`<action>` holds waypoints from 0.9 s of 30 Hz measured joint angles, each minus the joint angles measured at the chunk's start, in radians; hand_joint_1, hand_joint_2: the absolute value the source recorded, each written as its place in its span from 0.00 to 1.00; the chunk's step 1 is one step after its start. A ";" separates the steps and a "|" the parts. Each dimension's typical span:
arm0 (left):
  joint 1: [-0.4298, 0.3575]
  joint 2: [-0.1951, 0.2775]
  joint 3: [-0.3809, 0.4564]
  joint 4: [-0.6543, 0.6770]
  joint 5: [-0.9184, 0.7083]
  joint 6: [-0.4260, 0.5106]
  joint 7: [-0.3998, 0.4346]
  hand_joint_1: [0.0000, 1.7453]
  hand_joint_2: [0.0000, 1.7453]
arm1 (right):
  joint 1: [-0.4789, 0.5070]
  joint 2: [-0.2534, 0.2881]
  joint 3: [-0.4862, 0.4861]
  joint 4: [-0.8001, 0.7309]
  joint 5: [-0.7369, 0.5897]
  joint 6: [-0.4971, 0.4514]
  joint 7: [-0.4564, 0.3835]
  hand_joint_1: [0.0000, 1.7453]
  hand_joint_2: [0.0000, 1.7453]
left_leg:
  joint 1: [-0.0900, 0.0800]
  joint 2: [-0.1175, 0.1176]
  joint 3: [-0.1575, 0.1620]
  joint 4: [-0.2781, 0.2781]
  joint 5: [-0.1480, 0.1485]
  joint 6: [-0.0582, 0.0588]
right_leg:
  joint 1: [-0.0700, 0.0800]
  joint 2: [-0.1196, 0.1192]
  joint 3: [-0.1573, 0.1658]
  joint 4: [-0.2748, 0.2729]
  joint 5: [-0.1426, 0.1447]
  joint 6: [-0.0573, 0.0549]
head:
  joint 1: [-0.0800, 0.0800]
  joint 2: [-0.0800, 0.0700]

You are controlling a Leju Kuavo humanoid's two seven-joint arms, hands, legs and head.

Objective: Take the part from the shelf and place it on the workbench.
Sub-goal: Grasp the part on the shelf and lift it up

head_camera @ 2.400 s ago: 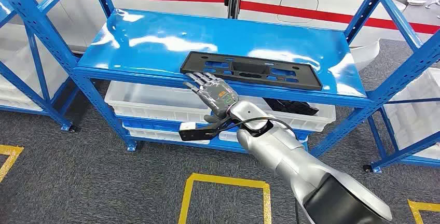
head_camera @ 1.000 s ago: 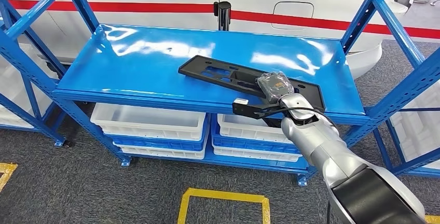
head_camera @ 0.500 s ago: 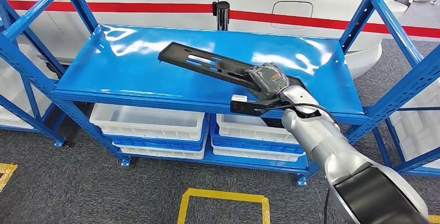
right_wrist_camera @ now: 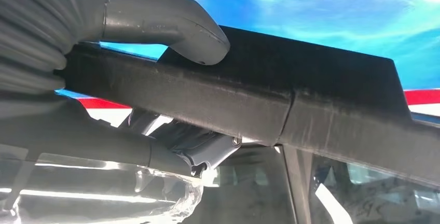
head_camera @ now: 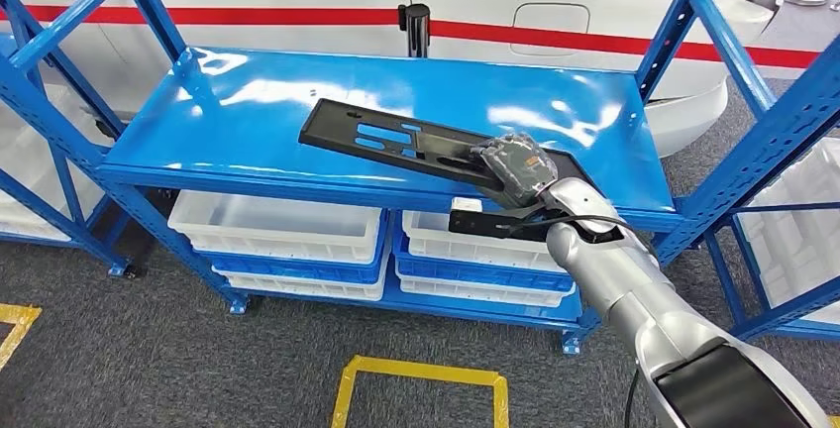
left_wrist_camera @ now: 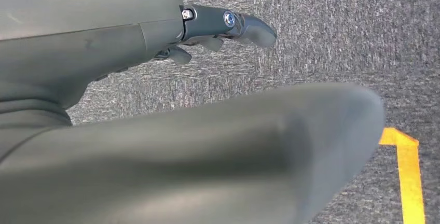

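Nearest the robot, the left hand [left_wrist_camera: 228, 24] hangs low over grey carpet with a yellow floor line close by; it holds nothing, and whether its fingers are spread or curled cannot be told from the little that shows.

The right arm reaches forward and up to the front edge of the blue shelf [head_camera: 248, 116]. The right hand [head_camera: 515, 165] grips the part [head_camera: 396, 141], a long flat black plate with slotted cut-outs, at its right-hand end. In the right wrist view the thumb [right_wrist_camera: 171, 22] presses on one face of the plate's edge [right_wrist_camera: 233, 99] while the darker fingers [right_wrist_camera: 192, 146] wrap the opposite face, so the grasp is a clamp across the thickness, not a pinch at a corner.

The part's long axis runs from the right hand out to the left and slightly away, across the shelf deck. Its far left end appears tilted just above the blue surface, though contact there cannot be ruled out. Most of the plate's length lies to the left of the fingers, so it is held well off centre.

Judgement: the right hand is the only hand placed to carry; the overhanging length may sag or swing on withdrawal, and could catch the shelf upright [head_camera: 683, 22]

White bins [head_camera: 277, 225] sit on the tier below
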 joint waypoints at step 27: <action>0.006 -0.006 -0.001 0.000 -0.009 0.018 0.006 0.00 0.00 | 0.020 -0.007 0.001 0.018 -0.010 -0.008 0.008 1.00 1.00 | -0.038 0.013 -0.018 0.024 -0.028 0.062 | 0.033 -0.008 -0.031 0.097 -0.029 -0.019 | -0.002 0.000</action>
